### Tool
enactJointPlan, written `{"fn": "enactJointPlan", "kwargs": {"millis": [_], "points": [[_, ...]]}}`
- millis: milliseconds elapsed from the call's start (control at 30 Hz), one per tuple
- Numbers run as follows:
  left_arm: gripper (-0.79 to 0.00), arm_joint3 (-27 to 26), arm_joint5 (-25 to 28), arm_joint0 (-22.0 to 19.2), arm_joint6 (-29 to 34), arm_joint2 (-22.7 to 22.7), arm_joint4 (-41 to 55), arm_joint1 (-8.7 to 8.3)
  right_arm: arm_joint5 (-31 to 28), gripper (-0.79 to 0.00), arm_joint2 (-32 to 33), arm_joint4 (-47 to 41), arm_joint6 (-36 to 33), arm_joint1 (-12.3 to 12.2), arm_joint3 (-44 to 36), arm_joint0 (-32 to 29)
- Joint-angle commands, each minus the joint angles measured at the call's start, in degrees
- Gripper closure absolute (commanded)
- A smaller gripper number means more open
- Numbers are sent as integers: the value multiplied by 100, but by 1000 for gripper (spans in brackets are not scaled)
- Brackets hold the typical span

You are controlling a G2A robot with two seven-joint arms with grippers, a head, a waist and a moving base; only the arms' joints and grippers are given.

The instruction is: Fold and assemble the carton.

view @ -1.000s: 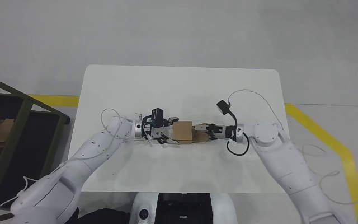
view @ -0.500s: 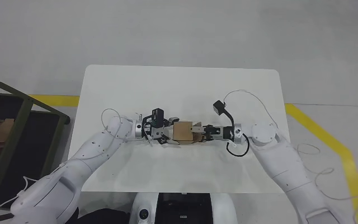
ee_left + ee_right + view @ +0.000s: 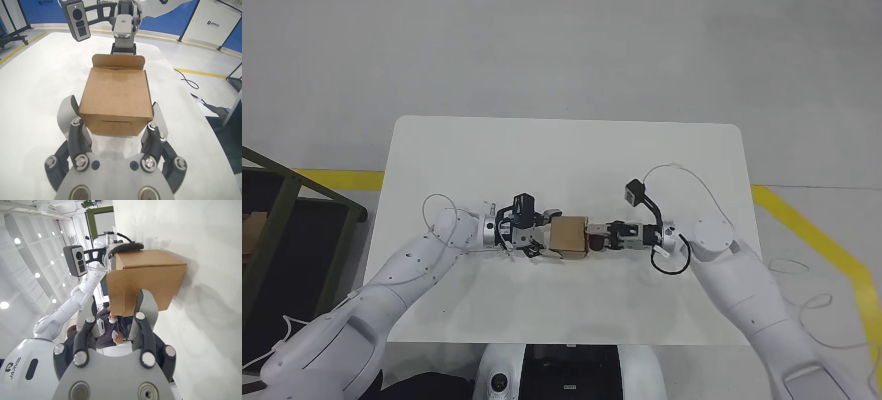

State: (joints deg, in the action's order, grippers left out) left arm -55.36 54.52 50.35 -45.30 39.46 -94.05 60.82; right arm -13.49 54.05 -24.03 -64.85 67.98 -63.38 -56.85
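Right claw (image 3: 596, 238) has pushed in along the table (image 3: 442, 160) toward the carton (image 3: 568, 236) over the last second. The end flap (image 3: 121, 294), which was splayed out toward that arm, is now swung up against the open end. Left claw (image 3: 537, 240) hasn't moved: its fingers are clamped across the carton's other end, bracing it against the push. Right claw's fingers are spread with nothing between them, and one fingertip (image 3: 145, 306) lies flat on the flap face, so it's pushing, not gripping. My read: that end is folded over but not locked. In the left wrist view the flap's edge sticks up proud of the top panel, and the crease near its free edge looks like a tab not yet tucked in. The carton is held above the table near the middle, slightly toward the robot, directly between the two claws. The already closed end, with a slot in it, faces the left claw, and the flap end faces the right claw. From above the body looks close to square, so the long axis is hard to call. If there is one, it runs left-right on the line joining the claws
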Motion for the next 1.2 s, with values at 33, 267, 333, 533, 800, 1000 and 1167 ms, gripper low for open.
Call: {"fn": "enactJointPlan", "kwargs": {"millis": [33, 267, 333, 533, 800, 1000, 1167], "points": [[-643, 8, -3, -3, 15, 5, -3, 0, 27, -354, -36, 13, 38, 19, 104, 35], [-631, 18, -8, 0, 41, 7, -18, 1, -53, -351, -22, -319, -136, 55, 292, 38], [-610, 21, -6, 1, 46, 4, -27, 2, -91, -348, -6, -396, -213, 59, 375, 51], [-582, 47, 4, 3, 59, 4, -29, 4, -123, -157, -13, -494, -275, 84, 513, 75], [-570, 46, 3, 2, 41, 5, -45, 4, -25, -123, -78, -426, -225, 123, 666, 154], [-560, 37, -17, 2, 23, 8, -67, 2, -20, -132, -90, -369, -195, 137, 687, 175], [-554, 34, -24, 8, 7, 15, -69, -1, -38, -169, -69, -587, -357, 155, 675, 156]]}}
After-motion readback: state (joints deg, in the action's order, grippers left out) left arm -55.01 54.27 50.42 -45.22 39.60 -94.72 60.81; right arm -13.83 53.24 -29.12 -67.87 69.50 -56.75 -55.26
